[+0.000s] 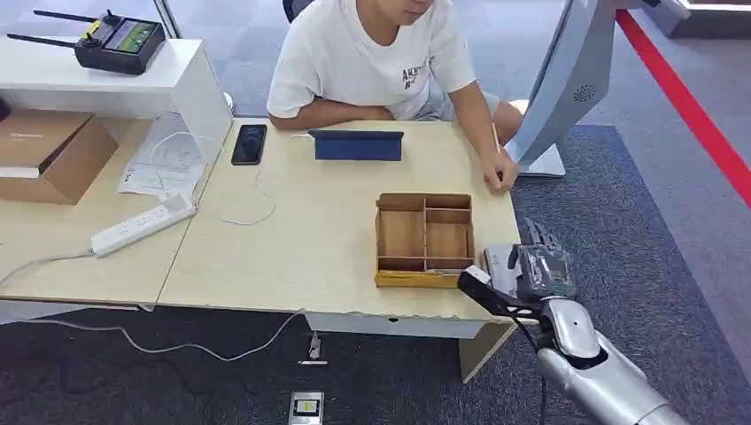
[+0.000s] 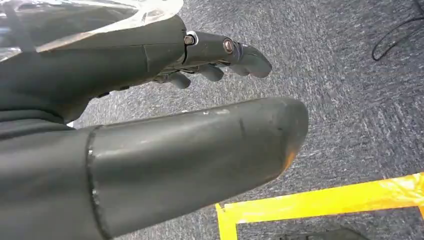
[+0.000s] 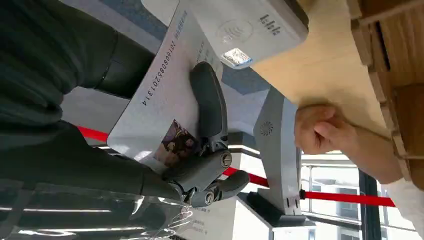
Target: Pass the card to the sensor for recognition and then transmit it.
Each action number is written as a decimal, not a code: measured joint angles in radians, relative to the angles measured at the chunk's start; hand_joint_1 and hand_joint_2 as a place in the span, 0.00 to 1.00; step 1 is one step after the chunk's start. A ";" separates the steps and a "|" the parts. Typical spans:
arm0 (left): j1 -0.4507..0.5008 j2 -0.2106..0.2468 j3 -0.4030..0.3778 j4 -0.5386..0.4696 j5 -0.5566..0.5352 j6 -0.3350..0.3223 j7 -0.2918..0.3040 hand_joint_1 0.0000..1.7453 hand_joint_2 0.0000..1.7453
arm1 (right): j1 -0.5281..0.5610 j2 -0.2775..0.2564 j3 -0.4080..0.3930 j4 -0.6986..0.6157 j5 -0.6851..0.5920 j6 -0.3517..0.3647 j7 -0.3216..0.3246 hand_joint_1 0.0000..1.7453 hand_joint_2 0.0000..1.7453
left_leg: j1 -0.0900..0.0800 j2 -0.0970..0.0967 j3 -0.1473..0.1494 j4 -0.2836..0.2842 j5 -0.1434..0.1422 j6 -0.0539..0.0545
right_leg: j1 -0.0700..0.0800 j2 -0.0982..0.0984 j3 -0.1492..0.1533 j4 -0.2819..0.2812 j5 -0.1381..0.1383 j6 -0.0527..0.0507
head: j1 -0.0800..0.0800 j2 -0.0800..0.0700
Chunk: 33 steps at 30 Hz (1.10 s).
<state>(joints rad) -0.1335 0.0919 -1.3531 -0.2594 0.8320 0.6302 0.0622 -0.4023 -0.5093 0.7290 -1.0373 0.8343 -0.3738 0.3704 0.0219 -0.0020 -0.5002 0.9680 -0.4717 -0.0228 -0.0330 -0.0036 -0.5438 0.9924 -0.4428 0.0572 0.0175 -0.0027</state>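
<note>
the right hand (image 1: 542,266) grips the card (image 3: 165,107) (printed digits and a small picture on its face), holding it just beside the white sensor (image 3: 250,25) at the bench (image 1: 310,239) corner, near the wooden tray (image 1: 424,239); the left hand (image 2: 150,125) hangs over grey carpet, fingers apart, holding nothing.

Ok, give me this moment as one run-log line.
right hand: holds card beside sensor at table edge | left hand: hangs over carpet, holds nothing | handover: not yet done
</note>
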 joint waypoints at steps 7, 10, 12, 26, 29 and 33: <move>0.000 0.000 0.000 0.000 0.000 0.000 -0.001 0.00 0.00 | 0.010 0.000 0.000 0.038 -0.005 0.000 -0.002 1.00 1.00 | 0.000 0.000 0.000 0.000 0.000 0.000 | 0.000 0.000 0.000 0.000 0.000 0.000 | 0.000 0.000; 0.000 0.000 0.000 0.000 0.000 0.000 -0.001 0.00 0.00 | 0.010 0.000 0.000 0.048 -0.005 0.000 -0.002 1.00 1.00 | 0.000 0.000 0.000 0.000 0.000 0.000 | 0.000 0.000 0.000 0.000 0.000 0.000 | 0.000 0.000; 0.000 0.000 0.000 0.000 0.000 0.000 -0.001 0.00 0.00 | 0.011 0.000 0.000 0.055 -0.005 0.000 -0.002 1.00 1.00 | 0.000 0.000 0.000 0.000 0.000 0.000 | 0.000 0.000 0.000 0.000 0.000 0.000 | 0.000 0.000; 0.000 0.000 0.000 0.000 -0.010 -0.002 -0.002 0.00 0.00 | 0.015 0.006 0.000 0.079 -0.013 0.000 -0.007 1.00 1.00 | 0.000 0.000 0.000 0.000 0.000 0.000 | 0.000 0.000 0.000 0.000 0.000 0.000 | 0.000 0.000; 0.000 0.000 0.000 0.000 -0.012 -0.003 -0.001 0.00 0.00 | 0.019 0.008 0.000 0.082 -0.015 0.000 -0.010 1.00 1.00 | 0.000 0.000 0.000 0.000 0.000 0.000 | 0.000 0.000 0.000 0.000 0.000 0.000 | 0.000 0.000; 0.000 0.000 0.000 0.000 -0.014 -0.005 0.002 0.00 0.00 | 0.022 0.012 0.000 0.089 -0.019 -0.003 -0.019 1.00 1.00 | 0.000 0.000 0.000 0.000 0.000 0.000 | 0.000 0.000 0.000 0.000 0.000 0.000 | 0.000 0.000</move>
<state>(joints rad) -0.1337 0.0919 -1.3531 -0.2594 0.8183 0.6252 0.0637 -0.3805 -0.4971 0.7286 -0.9484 0.8152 -0.3765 0.3510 0.0220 -0.0020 -0.5001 0.9680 -0.4717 -0.0228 -0.0330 -0.0036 -0.5437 0.9924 -0.4427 0.0573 0.0175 -0.0027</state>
